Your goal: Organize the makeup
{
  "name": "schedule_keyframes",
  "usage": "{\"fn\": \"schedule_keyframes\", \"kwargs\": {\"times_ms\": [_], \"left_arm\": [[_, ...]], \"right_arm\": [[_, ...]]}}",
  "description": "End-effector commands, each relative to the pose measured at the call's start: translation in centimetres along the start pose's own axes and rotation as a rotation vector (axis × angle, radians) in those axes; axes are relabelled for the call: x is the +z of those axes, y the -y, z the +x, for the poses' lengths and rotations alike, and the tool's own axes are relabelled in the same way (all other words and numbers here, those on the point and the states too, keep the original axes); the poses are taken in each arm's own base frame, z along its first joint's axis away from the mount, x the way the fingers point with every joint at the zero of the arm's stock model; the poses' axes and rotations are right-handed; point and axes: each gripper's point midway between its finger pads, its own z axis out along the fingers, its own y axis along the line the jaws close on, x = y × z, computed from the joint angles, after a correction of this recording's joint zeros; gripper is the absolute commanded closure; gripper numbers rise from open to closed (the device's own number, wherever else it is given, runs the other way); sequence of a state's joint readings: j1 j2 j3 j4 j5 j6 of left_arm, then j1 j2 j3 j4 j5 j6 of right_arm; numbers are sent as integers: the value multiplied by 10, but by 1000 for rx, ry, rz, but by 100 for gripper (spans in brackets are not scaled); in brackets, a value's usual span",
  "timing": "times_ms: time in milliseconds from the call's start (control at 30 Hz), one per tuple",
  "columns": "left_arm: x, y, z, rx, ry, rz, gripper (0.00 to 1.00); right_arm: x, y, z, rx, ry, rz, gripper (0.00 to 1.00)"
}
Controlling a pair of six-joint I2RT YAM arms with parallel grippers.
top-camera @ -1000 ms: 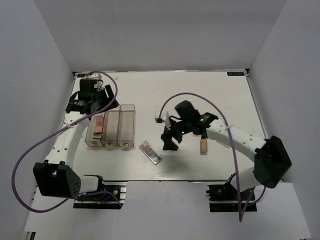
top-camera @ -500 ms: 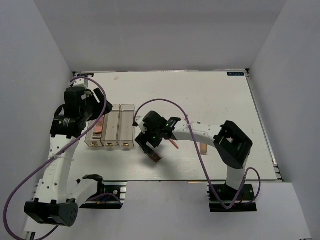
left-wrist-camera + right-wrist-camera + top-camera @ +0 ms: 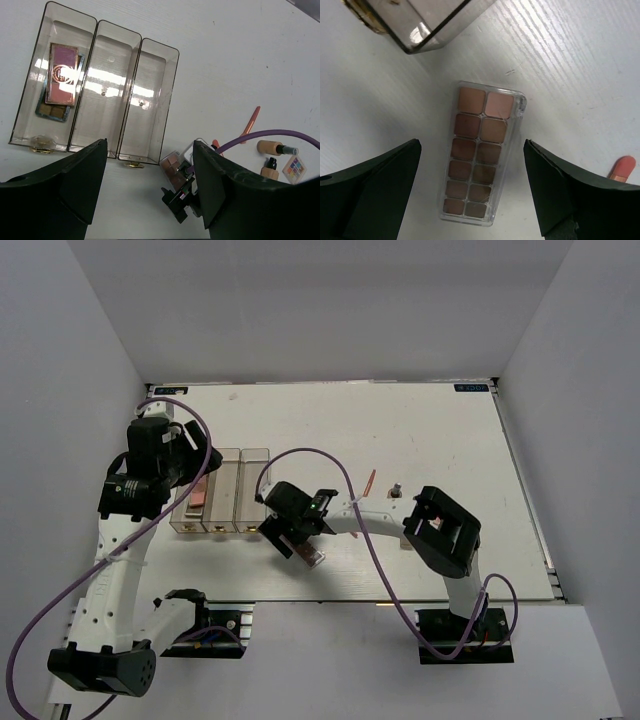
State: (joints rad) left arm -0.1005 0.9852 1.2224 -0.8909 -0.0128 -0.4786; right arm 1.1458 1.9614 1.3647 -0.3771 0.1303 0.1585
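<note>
A flat brown eyeshadow palette [image 3: 482,152] lies on the table just in front of the clear box's right compartment [image 3: 152,100]. It also shows in the top view [image 3: 313,557]. My right gripper [image 3: 472,192] is open, low over the palette, with a finger on each side and not touching it; it shows in the top view [image 3: 290,536]. My left gripper [image 3: 150,192] is open and empty, high above the box. The box's left compartment holds a pink compact [image 3: 62,74] lying on a brown palette.
The clear three-compartment box [image 3: 222,492] stands at the left. A coral stick [image 3: 250,121], two beige bottles [image 3: 270,147], and a pastel compact [image 3: 293,168] lie behind and under the right arm. A second coral stick's tip [image 3: 621,169] lies near the palette.
My right gripper has swung left across the table and now hangs over the brown palette. My left arm has drawn back and up from the box.
</note>
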Motion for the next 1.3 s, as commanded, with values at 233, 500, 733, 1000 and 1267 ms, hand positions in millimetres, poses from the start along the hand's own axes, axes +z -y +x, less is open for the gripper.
{"fn": "schedule_keyframes", "kwargs": {"times_ms": [233, 500, 733, 1000, 1267], "left_arm": [[-19, 7, -12, -10, 55, 30, 21], [-37, 28, -25, -12, 122, 149, 21], [-56, 51, -44, -23, 186, 255, 20], [-80, 85, -73, -30, 260, 413, 20], [-97, 105, -93, -42, 322, 505, 20]], "right_arm": [[13, 10, 30, 55, -77, 42, 14], [12, 15, 39, 78, -101, 20, 42], [-5, 34, 29, 124, -103, -1, 74], [-55, 73, -49, 16, 125, 3, 95], [-77, 60, -168, 43, 318, -122, 96]]}}
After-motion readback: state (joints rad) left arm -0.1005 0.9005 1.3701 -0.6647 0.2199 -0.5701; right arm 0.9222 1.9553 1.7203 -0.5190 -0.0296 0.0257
